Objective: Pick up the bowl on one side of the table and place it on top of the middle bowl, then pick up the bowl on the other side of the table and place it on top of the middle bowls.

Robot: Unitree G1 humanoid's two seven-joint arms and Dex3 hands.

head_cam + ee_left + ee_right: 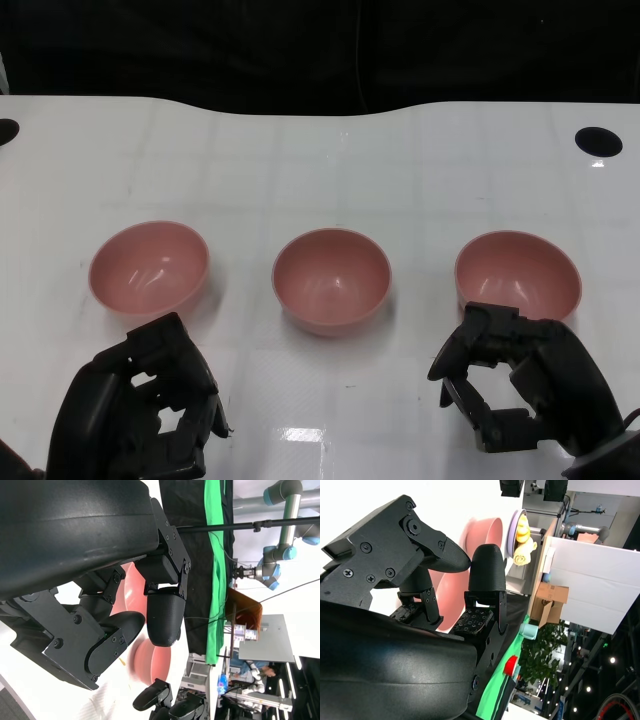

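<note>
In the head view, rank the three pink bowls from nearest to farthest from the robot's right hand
From the right hand:
1. Right bowl, just beyond its fingers.
2. Middle bowl, at the table's centre.
3. Left bowl, far across, before the left hand.

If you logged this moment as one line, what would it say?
stage: start | left bowl, middle bowl, right bowl: separate, unstacked | left hand: closed, empty | right hand: nearly closed, empty

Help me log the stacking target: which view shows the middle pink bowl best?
Head view: the glossy pink plastic middle bowl shows whole and unobstructed. Both wrist views show only pink bowl parts behind fingers; which bowl is unclear.
</note>
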